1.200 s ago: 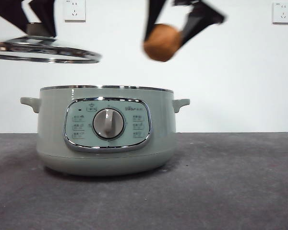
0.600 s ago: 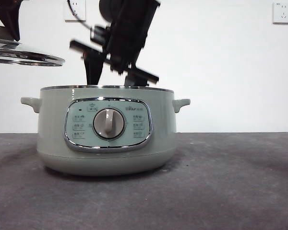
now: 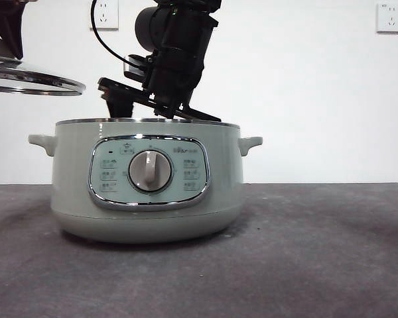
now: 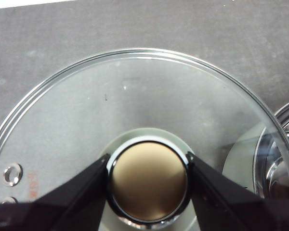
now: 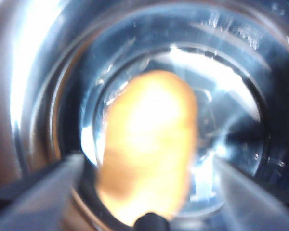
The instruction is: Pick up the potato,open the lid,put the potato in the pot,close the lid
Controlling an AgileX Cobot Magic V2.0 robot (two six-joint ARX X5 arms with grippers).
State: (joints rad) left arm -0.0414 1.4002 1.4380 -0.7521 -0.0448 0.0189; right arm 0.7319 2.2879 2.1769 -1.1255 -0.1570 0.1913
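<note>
- Far left in your front view: the lid point(image 3: 33, 78) hangs in the air, up and to the left of the pot point(image 3: 146, 182), clear of its rim and tilted a bit.
- The left gripper point(image 4: 147, 180) is clamped on the lid's knob point(image 4: 148, 182), one jaw touching each side of the chrome ring. Through the glass you see grey table point(image 4: 135, 29), w/ the pot's rim at one edge of that view.
- Centre: the pot sits on the table point(image 3: 318, 252), dial facing you, top uncovered.
- The right gripper point(image 5: 147, 192) reaches down into the pot's mouth from above; in front view its tips are hidden behind the rim.
- The potato point(image 5: 147, 144) shows blurred in the right wrist view, inside the shiny bowl, between the two jaws. Jaws stand wide apart, neither one touching it as far as the blur lets you tell.
</note>
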